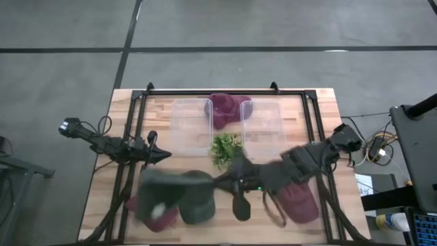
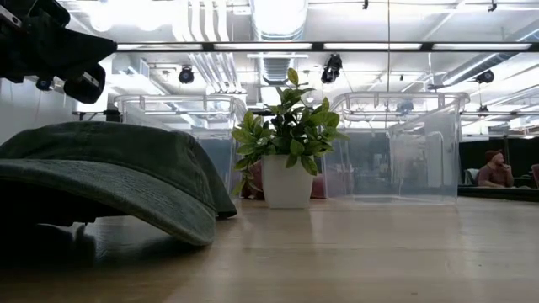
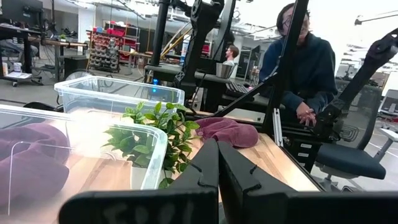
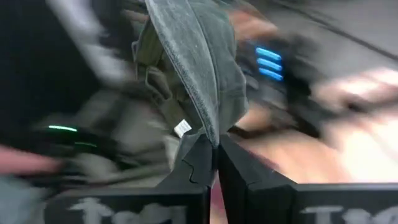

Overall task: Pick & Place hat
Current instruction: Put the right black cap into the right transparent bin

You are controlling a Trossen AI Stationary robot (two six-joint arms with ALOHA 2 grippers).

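Observation:
A dark green hat point(image 1: 179, 195) sits near the table's near-left edge, beside a maroon hat point(image 1: 153, 213); it fills the left of the low view point(image 2: 109, 172). My right gripper point(image 1: 222, 183) reaches across from the right and is shut on a second green hat's edge point(image 4: 216, 149). My left gripper point(image 1: 162, 156) waits, shut, over the table's left side, touching nothing point(image 3: 217, 171). A second maroon hat point(image 1: 229, 109) lies between two clear bins, and a third point(image 1: 298, 201) lies under my right arm. My right gripper pinches the second green hat's rim edge point(image 4: 208, 127) between its two fingers, next to a small white inner label point(image 4: 182, 128). The fingers come level from the table's right. The hat is lifted clear of the maroon hat below.
Two clear plastic bins point(image 1: 190, 126) point(image 1: 263, 126) stand at the far side. A small potted plant point(image 1: 225, 149) stands in the middle, just beyond my right gripper. A person point(image 3: 298, 68) sits beyond the table's right side, and a dark post point(image 1: 240, 205) stands near the near edge.

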